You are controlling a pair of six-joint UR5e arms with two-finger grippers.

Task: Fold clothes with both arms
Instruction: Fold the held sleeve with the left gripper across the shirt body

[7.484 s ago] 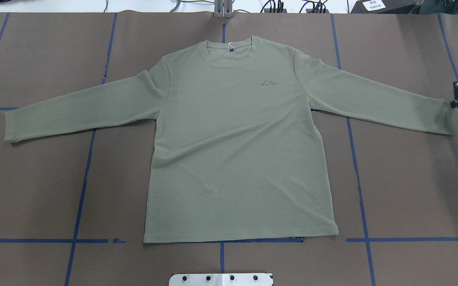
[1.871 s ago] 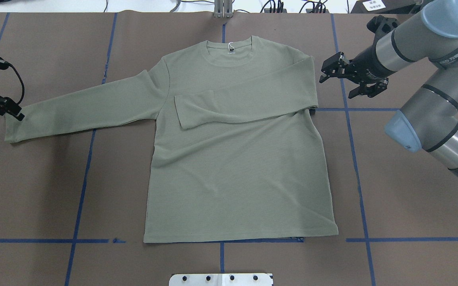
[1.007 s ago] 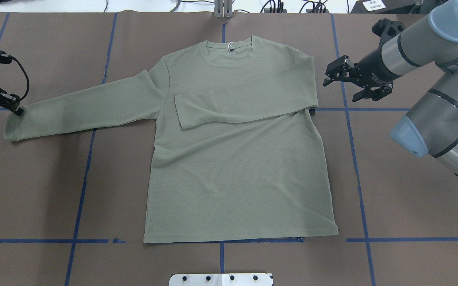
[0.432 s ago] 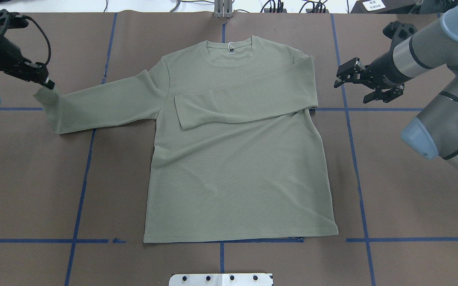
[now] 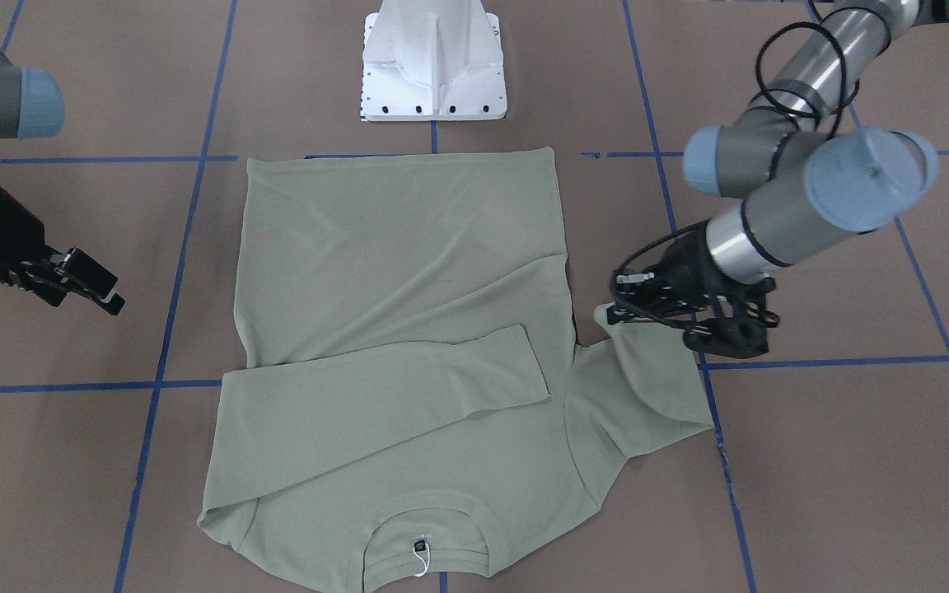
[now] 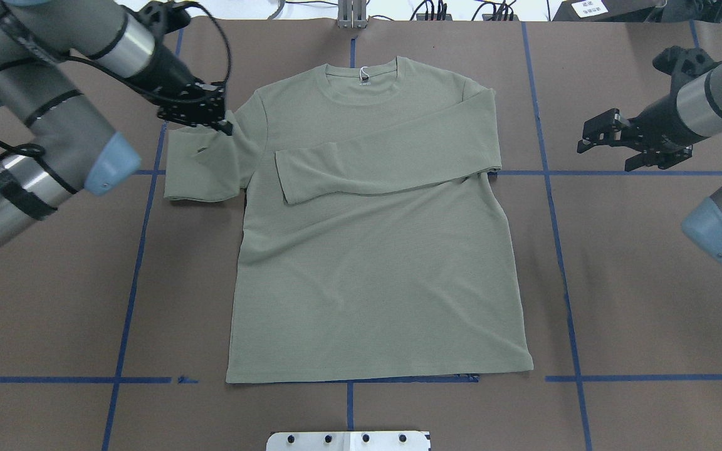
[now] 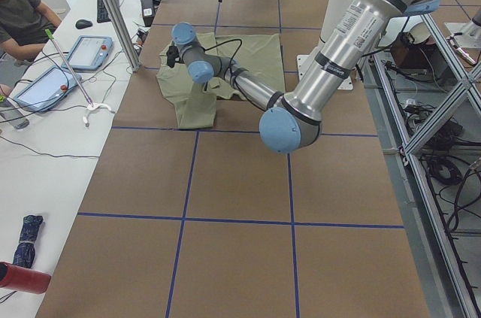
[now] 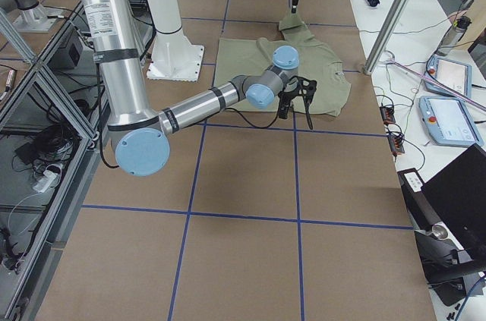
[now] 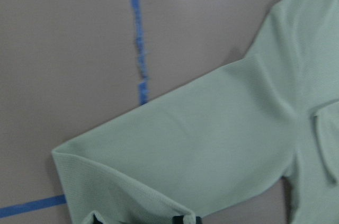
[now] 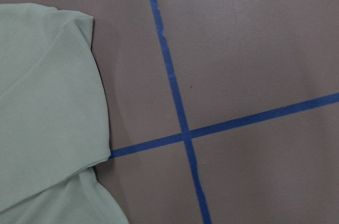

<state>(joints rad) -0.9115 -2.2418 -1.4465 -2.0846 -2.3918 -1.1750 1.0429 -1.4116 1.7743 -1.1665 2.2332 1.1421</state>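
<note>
The sage-green shirt lies flat, front up, its collar and white hang tag at the far side. One sleeve lies folded across the chest and hides the logo. My left gripper is shut on the other sleeve's cuff, held just above the shirt's shoulder; that sleeve is doubled over beside the body. It also shows in the front view and the sleeve in the left wrist view. My right gripper is open and empty, off the shirt's right side.
The white pedestal base stands at the near table edge. Blue tape lines cross the brown table cover. A metal post stands at the far edge. An operators' desk with tablets runs along the far side.
The right sleeve was folded across the chest earlier. My left gripper has since shut on the left cuff, lifted it and carried it rightward to the shoulder. My right arm has drawn back to the right.
</note>
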